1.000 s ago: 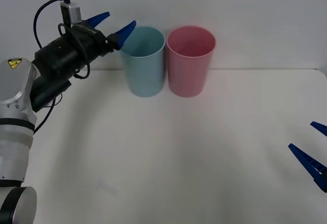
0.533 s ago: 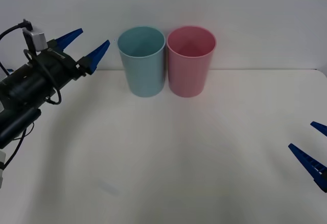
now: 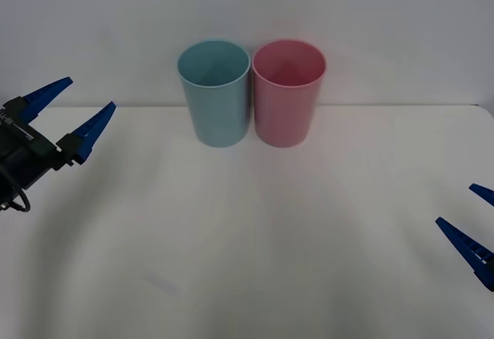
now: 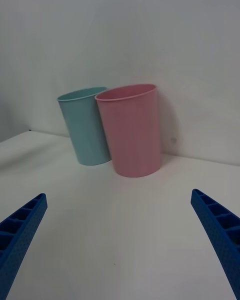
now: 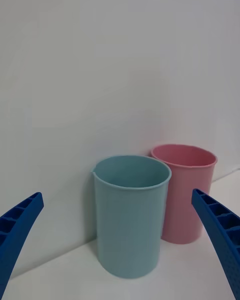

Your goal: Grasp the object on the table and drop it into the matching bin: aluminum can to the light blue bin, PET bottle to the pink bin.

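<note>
— Surface? White table (image 3: 255, 262); light blue bin (image 3: 214, 92) and pink bin (image 3: 289, 92) touching at its far edge.
— Grippers? Left gripper (image 3: 73, 106) at left edge, right gripper (image 3: 472, 219) at right edge; both jaws wide, empty.

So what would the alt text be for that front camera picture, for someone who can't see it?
Two tall bins stand side by side at the back of a white table, a light blue bin left of a pink bin. The left gripper hangs open at the left edge, and the right gripper sits open at the right edge.
</note>
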